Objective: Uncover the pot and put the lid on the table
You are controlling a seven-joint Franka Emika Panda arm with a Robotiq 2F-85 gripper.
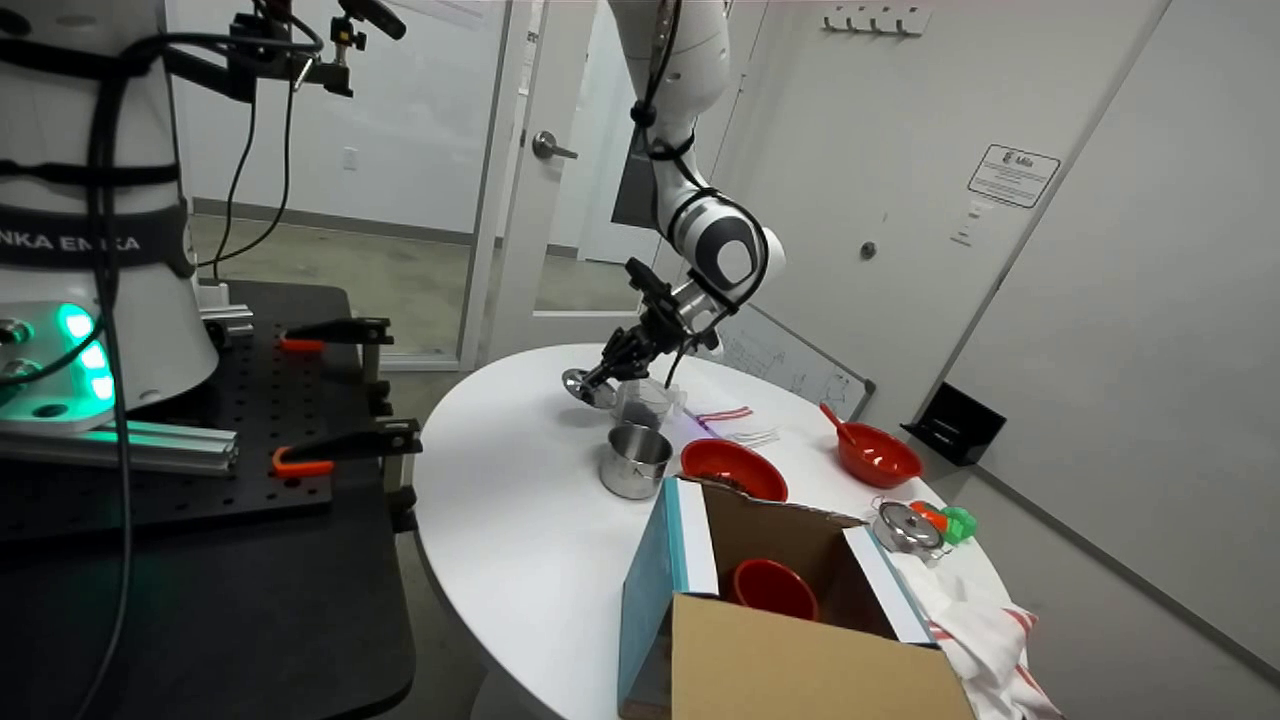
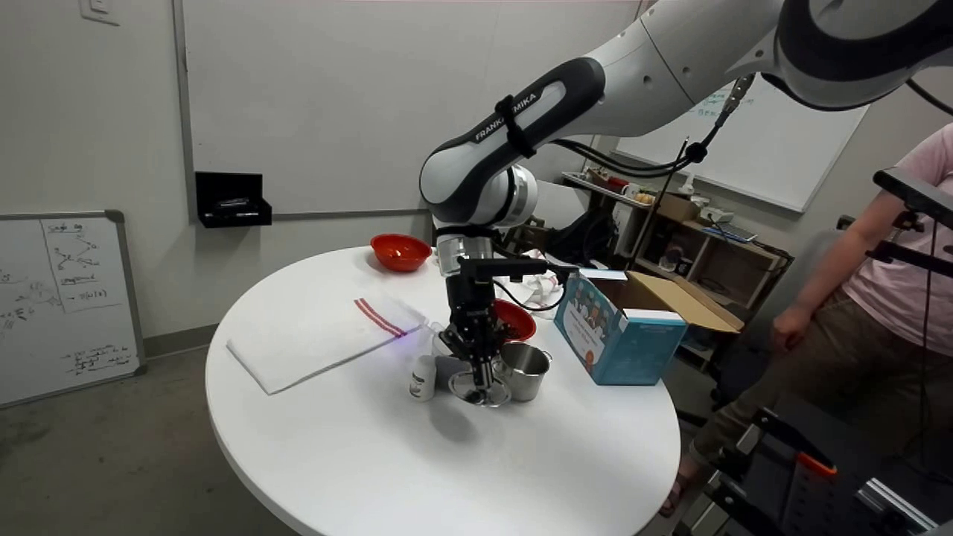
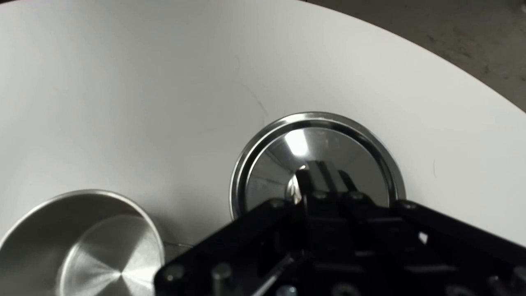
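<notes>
While the silver metal pot (image 2: 527, 384) stands uncovered on the round white table (image 2: 335, 454), the shiny round lid (image 3: 285, 160) appears raised just beside it, presumably so it can be set down clear of the pot's rim. The Robotiq gripper (image 2: 483, 378) is nearly closed, its fingers pinched at the lid's centre, though the exact part they grip is mostly hidden.

Where I'm standing looks like a lab — in an exterior view, a big robot base (image 1: 145, 285) sits on a black bench (image 1: 250, 610) near nine o'clock, and a scribbly whiteboard (image 1: 788, 360) shows at three o'clock.
</notes>
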